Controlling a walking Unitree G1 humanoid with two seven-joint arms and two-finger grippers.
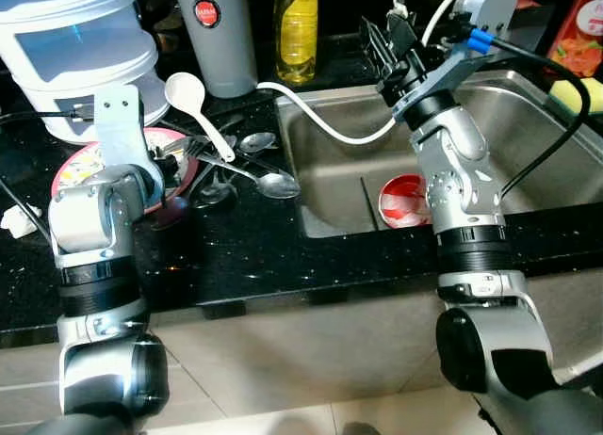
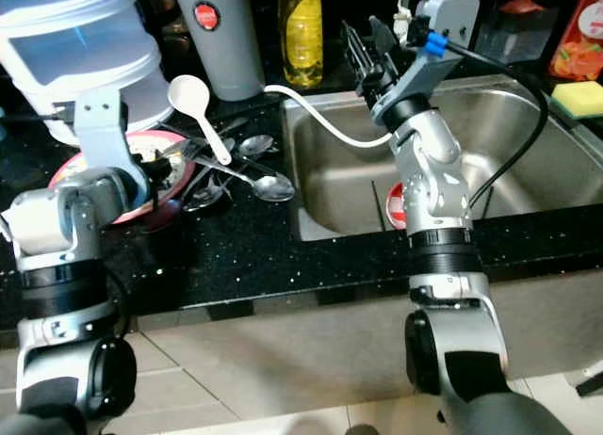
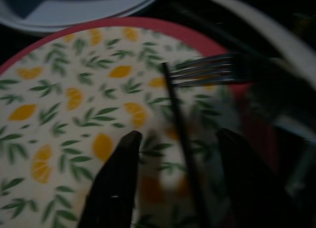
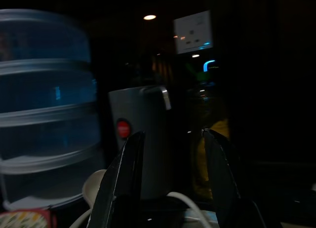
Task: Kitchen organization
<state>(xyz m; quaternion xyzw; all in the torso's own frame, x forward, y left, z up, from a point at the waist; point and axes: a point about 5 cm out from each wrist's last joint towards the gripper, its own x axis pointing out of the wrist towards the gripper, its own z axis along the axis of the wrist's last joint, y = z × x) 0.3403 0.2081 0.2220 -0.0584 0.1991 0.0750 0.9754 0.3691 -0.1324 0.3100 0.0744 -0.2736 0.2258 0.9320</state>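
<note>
A red-rimmed plate (image 3: 64,104) printed with oranges and leaves lies on the black counter (image 1: 245,256), left of the sink. On its edge rests a fork (image 3: 212,72), and a thin black stick (image 3: 170,90) lies across it. My left gripper (image 3: 180,136) hovers open just above the plate, one finger on each side of the stick without touching it. A white spoon (image 1: 193,101) and metal spoons (image 1: 273,183) are piled beside the plate. My right gripper (image 1: 384,40) is raised over the sink's back left corner, open and empty, pointing at a grey flask (image 4: 140,134).
The steel sink (image 1: 330,171) holds a red-and-white bowl (image 1: 403,201). A white cable (image 1: 320,115) drapes over its rim. Along the back stand a white stacked container (image 1: 75,44), an oil bottle (image 1: 297,30), a red box (image 1: 579,30) and a sponge (image 1: 570,94).
</note>
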